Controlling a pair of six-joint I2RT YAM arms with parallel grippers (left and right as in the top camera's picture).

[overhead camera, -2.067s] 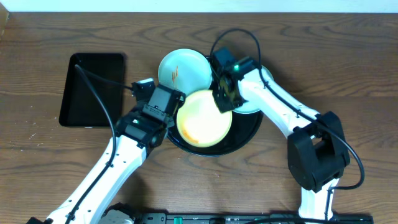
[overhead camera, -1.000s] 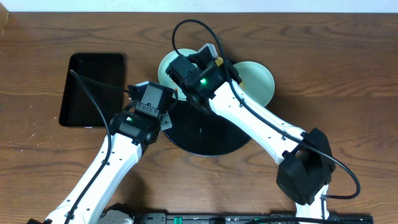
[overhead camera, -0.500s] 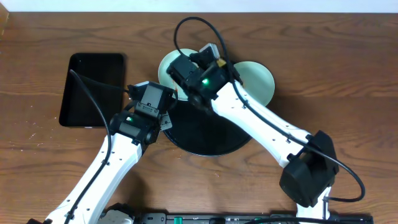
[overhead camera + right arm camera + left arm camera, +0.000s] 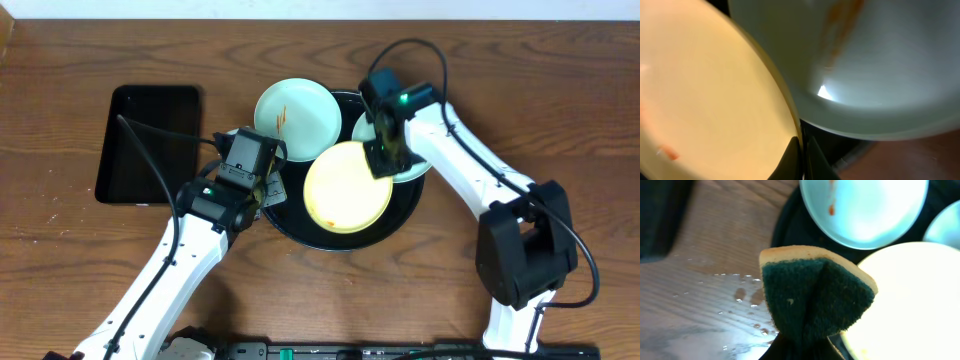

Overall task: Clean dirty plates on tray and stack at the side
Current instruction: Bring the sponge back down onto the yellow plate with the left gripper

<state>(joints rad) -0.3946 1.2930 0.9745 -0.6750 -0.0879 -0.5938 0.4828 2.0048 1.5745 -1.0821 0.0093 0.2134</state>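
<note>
Nearby, sponge hangs beside yellow plate.

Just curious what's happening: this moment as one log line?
left pincer: grips sponge | right pincer: grips yellow plate by rim | yellow plate: over black tray | left blue plate: sauce-streaked

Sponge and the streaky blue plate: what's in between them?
Just a bare strip of the black tray separates the sponge from the streaked plate, in the left wrist view.
</note>
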